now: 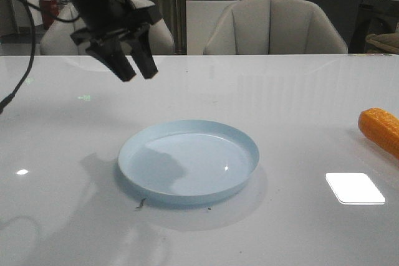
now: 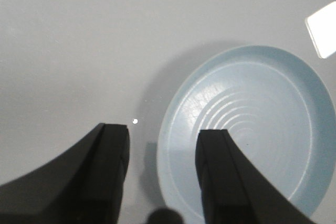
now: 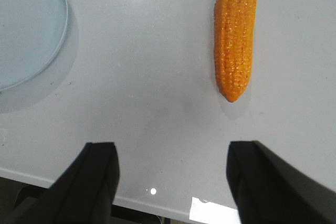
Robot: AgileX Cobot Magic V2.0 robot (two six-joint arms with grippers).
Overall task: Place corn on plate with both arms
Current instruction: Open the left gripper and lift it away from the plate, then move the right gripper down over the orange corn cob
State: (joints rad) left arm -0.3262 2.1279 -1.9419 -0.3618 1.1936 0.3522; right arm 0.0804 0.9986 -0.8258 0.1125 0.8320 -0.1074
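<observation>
Starting on your left, you have the left hand hanging above the white worktop, up and behind the left side of the plate; its two black fingers point down and forward and stand spread with nothing between them, and its shadow falls across the plate's left half; in the left wrist view the left hand shows one finger over bare worktop and the other over the near edge of the plate, clear of both. Moving to the middle, you see the pale blue plate lying flat near the centre of the worktop with nothing in it; its low rim is whole and its glossy floor shows faint rings in the left wrist view. Further right, a bright rectangle of reflected light sits on the worktop just right of the plate. At the far right, the orange corn lies on the worktop well apart from the plate, partly cut by the frame edge; in the right wrist view the corn lies flat and untouched, its tapered end toward the camera, with the plate's rim off to one side; the right hand hovers above bare worktop, fingers spread wide and holding nothing, short of the corn.
</observation>
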